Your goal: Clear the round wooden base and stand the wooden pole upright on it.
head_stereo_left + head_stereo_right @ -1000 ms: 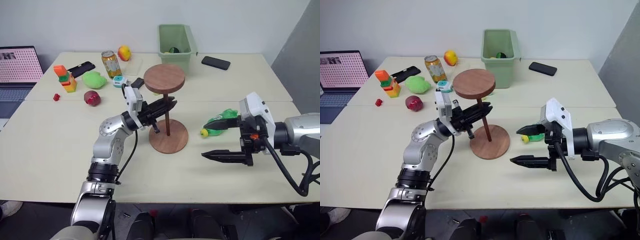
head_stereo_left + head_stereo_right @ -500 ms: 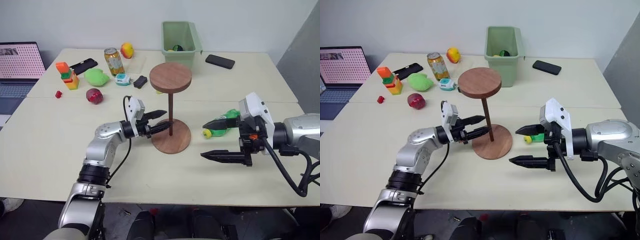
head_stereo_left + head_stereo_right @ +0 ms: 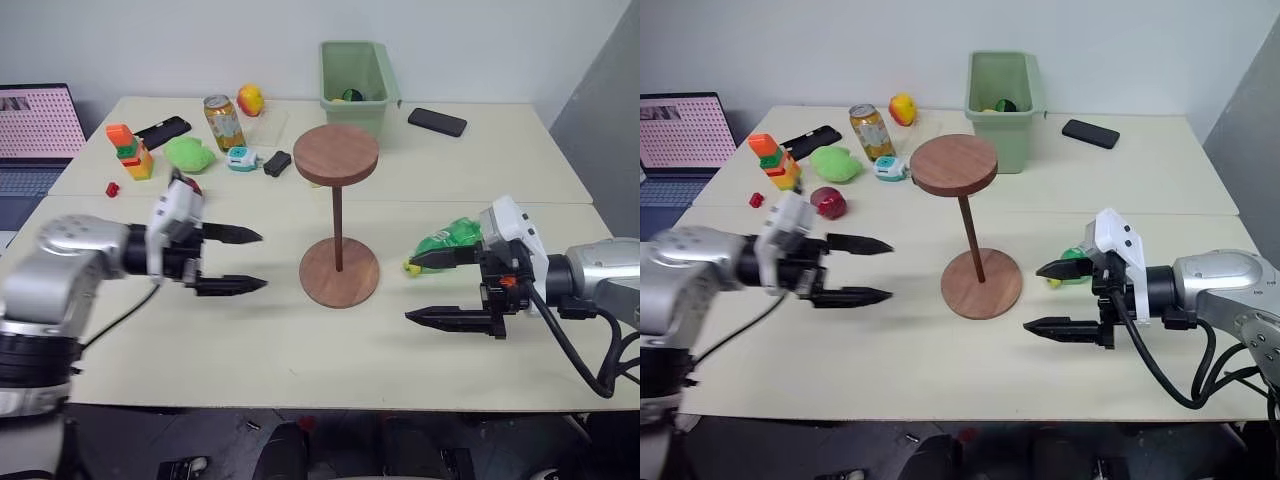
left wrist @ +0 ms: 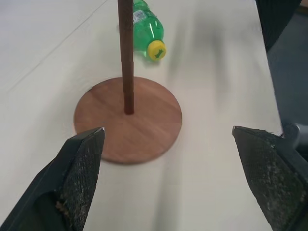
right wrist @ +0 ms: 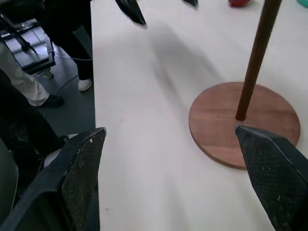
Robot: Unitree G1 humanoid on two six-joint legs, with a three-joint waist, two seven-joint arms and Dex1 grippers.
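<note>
the thin dark brown wooden pole (image 3: 337,227) stands upright in the centre hole of the flat reddish-brown round wooden base (image 3: 339,272), near the middle of the cream table (image 3: 300,350), with its thick disc end up top. nothing else sits on the base. my left gripper (image 3: 238,261) hangs spread wide and empty, apart from the pole toward the table's left side; my right gripper (image 3: 440,290) is also spread and empty toward the right edge, just in front of the green plastic bottle with a yellow cap (image 3: 443,244).

i judge the step in hand is letting go cleanly: i'd draw both arms away level and wide, not brushing the top-heavy pole, and watch that it doesn't lean.

the bottle's label, the gold drink can (image 3: 221,123) by the far edge and the laptop screen (image 3: 38,122) carry print too small for me to read.
</note>
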